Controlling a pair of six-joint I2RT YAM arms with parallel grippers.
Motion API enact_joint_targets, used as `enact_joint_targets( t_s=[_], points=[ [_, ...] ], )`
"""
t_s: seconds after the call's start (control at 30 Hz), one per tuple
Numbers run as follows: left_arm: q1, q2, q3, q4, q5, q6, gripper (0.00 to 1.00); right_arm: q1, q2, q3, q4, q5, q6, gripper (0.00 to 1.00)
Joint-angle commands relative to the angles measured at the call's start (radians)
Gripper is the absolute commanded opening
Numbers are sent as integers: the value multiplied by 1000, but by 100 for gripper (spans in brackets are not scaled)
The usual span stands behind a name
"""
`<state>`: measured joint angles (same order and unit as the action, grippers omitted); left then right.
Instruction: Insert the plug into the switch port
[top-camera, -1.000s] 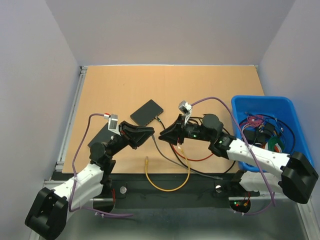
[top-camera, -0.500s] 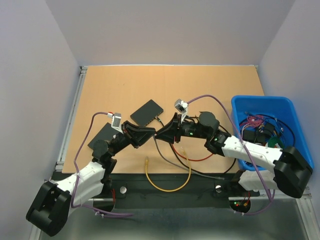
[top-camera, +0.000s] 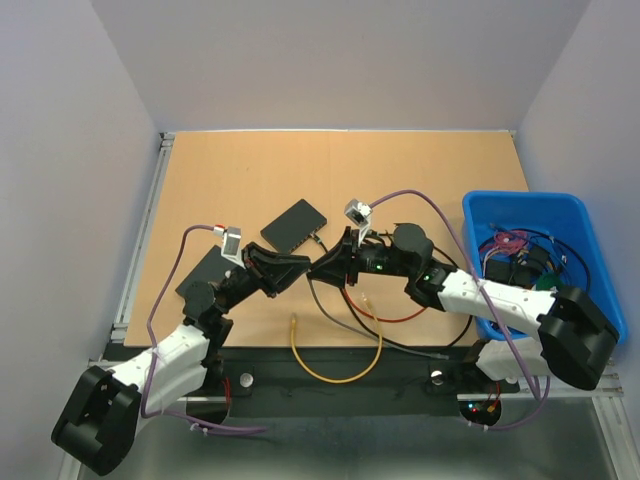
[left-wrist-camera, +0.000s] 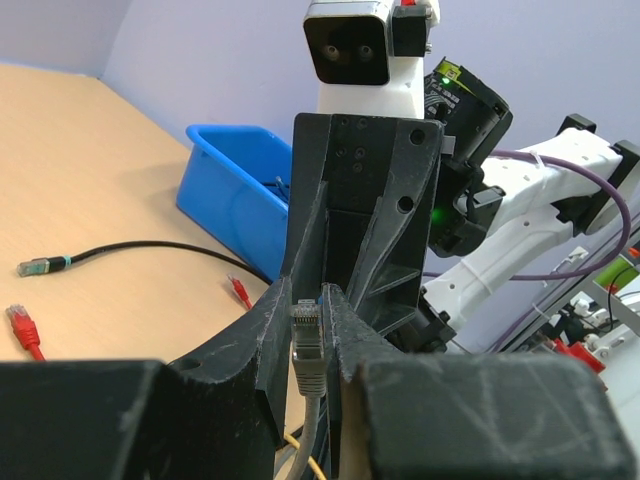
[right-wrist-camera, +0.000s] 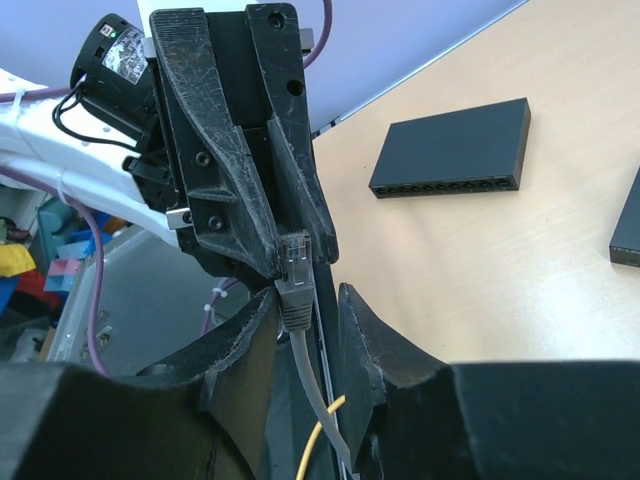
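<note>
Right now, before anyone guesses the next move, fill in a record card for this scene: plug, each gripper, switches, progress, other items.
Plug: grey plug, held off the table
Left gripper: shut on the grey plug
Right gripper: open, fingers either side of the plug's cable, tip to tip with the left gripper
Switches: black switch flat on the table, port row showing; second switch partly under the left arm
Progress: plug not yet in any port
Other: blue bin holding cables; yellow cable near the bases

The grey plug (left-wrist-camera: 305, 335) on its grey cable stands upright above the table's near half, pinched in the left gripper (left-wrist-camera: 307, 300). The black flat switch (top-camera: 295, 224) lies near the table's centre, its port row facing the near right corner.
</note>
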<state>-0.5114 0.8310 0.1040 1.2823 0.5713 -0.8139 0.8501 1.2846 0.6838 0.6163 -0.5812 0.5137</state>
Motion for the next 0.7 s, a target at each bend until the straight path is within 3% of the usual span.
enact_joint_targets(
  t_s=[0.0, 0.67],
  points=[
    [-7, -23, -13, 342, 15, -4, 0, -3, 15, 36, 71, -14, 11, 36],
    [-7, -36, -18, 344, 7, -7, 0, -3, 55, 31, 95, -26, 28, 34]
  ],
)
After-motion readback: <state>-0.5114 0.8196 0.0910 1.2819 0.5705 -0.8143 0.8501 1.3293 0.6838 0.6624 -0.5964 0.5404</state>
